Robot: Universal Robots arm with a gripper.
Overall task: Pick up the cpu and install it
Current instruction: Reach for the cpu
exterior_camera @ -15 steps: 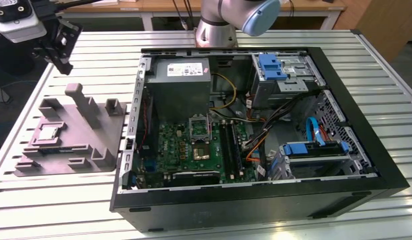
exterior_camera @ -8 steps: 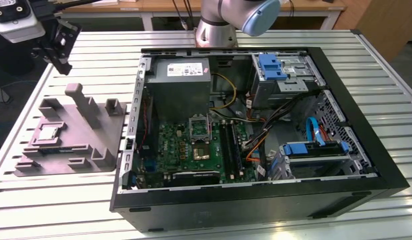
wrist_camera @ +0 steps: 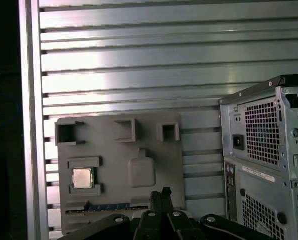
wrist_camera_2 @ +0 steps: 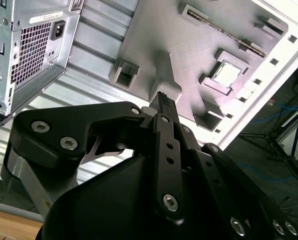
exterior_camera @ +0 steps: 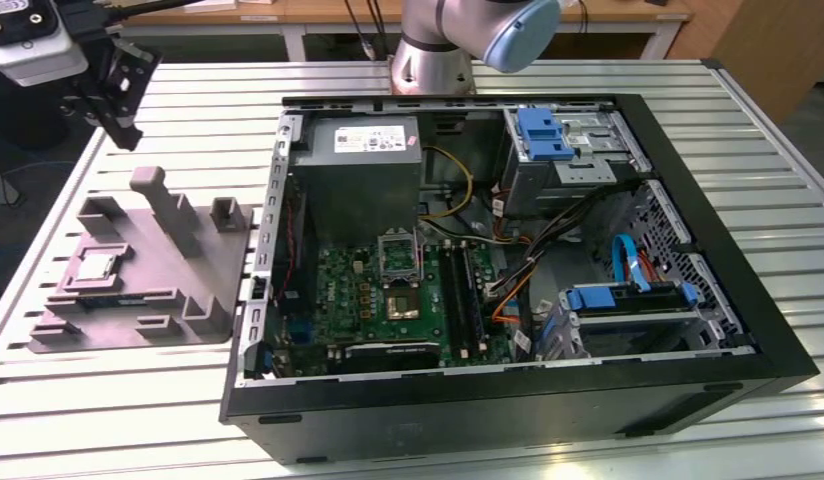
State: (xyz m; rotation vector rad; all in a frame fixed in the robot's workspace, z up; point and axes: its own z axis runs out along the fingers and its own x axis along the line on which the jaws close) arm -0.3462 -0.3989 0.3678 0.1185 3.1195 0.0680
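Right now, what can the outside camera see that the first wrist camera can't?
The exterior view looks down into the open computer case, where the green motherboard and the blue drive brackets sit. The first wrist view looks at the case's back panel, with its vent grille and power inlet. Both show the grey tray on the slatted table, with the cpu in its pocket.

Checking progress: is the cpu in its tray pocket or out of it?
In: the cpu lies flat in its square pocket on the grey tray in both wrist views.
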